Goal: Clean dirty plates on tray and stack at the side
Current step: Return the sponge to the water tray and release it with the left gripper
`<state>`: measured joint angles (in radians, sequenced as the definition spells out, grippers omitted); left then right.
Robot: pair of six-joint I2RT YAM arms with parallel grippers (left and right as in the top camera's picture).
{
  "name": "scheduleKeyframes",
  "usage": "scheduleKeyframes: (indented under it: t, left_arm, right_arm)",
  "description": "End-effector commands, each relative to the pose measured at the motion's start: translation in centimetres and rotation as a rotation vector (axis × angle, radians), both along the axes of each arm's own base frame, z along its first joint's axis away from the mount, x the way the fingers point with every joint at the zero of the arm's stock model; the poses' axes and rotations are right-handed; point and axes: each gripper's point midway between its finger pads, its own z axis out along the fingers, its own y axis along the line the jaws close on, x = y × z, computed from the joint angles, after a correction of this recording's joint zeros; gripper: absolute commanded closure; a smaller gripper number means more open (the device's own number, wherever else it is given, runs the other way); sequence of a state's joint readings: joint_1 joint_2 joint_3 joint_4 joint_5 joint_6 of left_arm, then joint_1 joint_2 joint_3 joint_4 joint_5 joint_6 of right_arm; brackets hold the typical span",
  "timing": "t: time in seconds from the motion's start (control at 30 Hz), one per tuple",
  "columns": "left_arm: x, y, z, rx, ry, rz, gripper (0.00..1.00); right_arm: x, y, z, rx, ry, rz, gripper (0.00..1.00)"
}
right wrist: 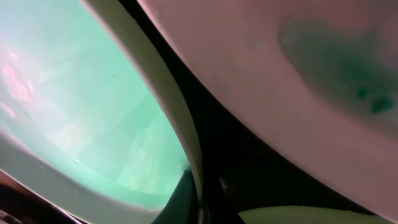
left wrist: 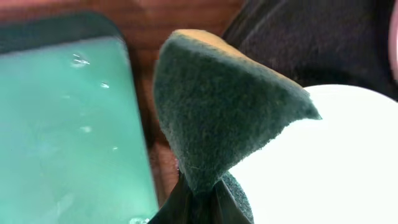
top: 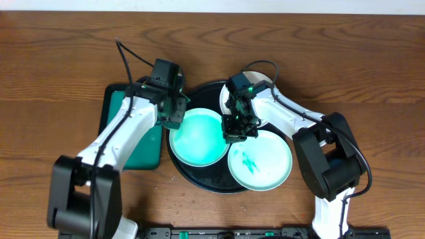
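Observation:
The round black tray [top: 199, 180] holds three plates. The left plate [top: 196, 138] glows teal and looks free of smears. My right gripper [top: 234, 130] is shut on its right rim, and the right wrist view shows that rim [right wrist: 177, 118] pinched between the jaws of the right gripper [right wrist: 200, 200]. The front-right plate [top: 260, 160] carries a green smear [right wrist: 348, 74]. Behind them, the third plate [top: 247, 78] is mostly hidden under the right arm. My left gripper [top: 175, 117] is shut on a dark green sponge [left wrist: 217, 112] at the left plate's far-left edge [left wrist: 323, 162].
A green rectangular tray with a black rim [top: 131, 136] lies left of the round tray, under the left arm; drops of water sit on it [left wrist: 68, 130]. Brown wooden tabletop [top: 372, 73] surrounds everything.

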<state>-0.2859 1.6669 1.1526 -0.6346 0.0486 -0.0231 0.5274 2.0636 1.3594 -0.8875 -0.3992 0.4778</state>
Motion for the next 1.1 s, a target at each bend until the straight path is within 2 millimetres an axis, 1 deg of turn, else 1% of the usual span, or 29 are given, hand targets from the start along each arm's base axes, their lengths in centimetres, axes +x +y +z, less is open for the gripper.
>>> scheduleKeyframes:
  t: [0.0,0.1,0.17,0.3,0.43,0.47,0.57,0.7,0.9,0.93,0.97,1.0,1.07]
  left_arm:
    - [0.4,0.4,2.5,0.011,-0.066,0.035,0.93]
    - [0.3,1.2,3.2,0.02,-0.081,0.089,0.93]
    - [0.1,2.4,3.2,0.049,-0.076,0.157,0.93]
    - [-0.8,6.4,2.8,0.119,-0.039,0.375,0.93]
    - [-2.1,9.9,2.2,0.099,0.024,0.587,0.93]
    - [-2.4,10.4,2.0,0.085,0.04,0.62,0.93]
    - [-3.1,11.4,0.9,0.02,0.099,0.667,0.93]
    - [-3.8,12.3,-1.0,0.006,0.167,0.7,0.93]
    - [-4.7,12.3,-4.3,0.049,0.282,0.683,0.92]
    - [-4.8,12.3,-4.8,0.055,0.301,0.683,0.87]
    - [-4.9,12.3,-5.3,0.061,0.313,0.674,0.78]
    - [-4.9,12.3,-5.6,0.066,0.321,0.662,0.69]
    - [-4.9,12.3,-5.7,0.07,0.324,0.641,0.56]
  right_arm:
    - [-1.0,-3.0,-2.8,-0.141,0.027,0.02,0.99]
    - [-1.0,-3.0,-2.8,-0.14,0.026,0.02,0.99]
    - [-1.0,-3.0,-2.8,-0.14,0.026,0.02,0.99]
    - [-1.0,-3.0,-2.8,-0.14,0.026,0.02,0.99]
    - [-0.9,-3.0,-2.8,-0.138,0.023,0.02,0.99]
    - [-0.9,-3.0,-2.8,-0.138,0.021,0.02,0.99]
    - [-0.8,-2.9,-2.8,-0.135,0.016,0.019,0.99]
    - [-0.6,-2.8,-2.8,-0.131,0.01,0.018,0.99]
    - [-0.6,-2.8,-2.8,-0.131,0.011,0.019,0.99]
    - [-0.7,-2.8,-2.8,-0.131,0.011,0.019,0.99]
    - [-0.7,-2.8,-2.8,-0.131,0.011,0.019,0.99]
    - [-0.7,-2.8,-2.8,-0.132,0.012,0.019,0.99]
    - [-0.7,-2.8,-2.8,-0.132,0.012,0.019,0.99]
